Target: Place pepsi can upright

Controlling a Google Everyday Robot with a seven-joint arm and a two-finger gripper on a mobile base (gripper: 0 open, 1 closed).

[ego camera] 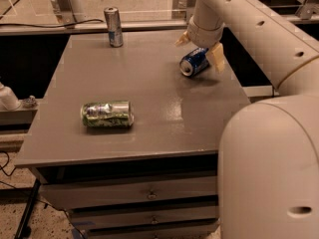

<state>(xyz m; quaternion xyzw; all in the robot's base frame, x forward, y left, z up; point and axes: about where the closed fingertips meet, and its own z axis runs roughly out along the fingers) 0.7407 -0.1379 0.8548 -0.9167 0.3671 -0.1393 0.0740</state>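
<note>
Grey tabletop (149,91): gripper (199,54), fingers (216,57) apart, straddles the lying pepsi can (192,63), hiding its far end

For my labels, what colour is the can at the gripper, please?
Dark blue, camera view: the pepsi can lies under the gripper.

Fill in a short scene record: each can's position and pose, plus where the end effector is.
pepsi can: on its side, far right of the table
end effector: at the pepsi can, just above it
green can: on its side, near left
slim silver can: upright, far left
task: pepsi can not yet upright
</note>
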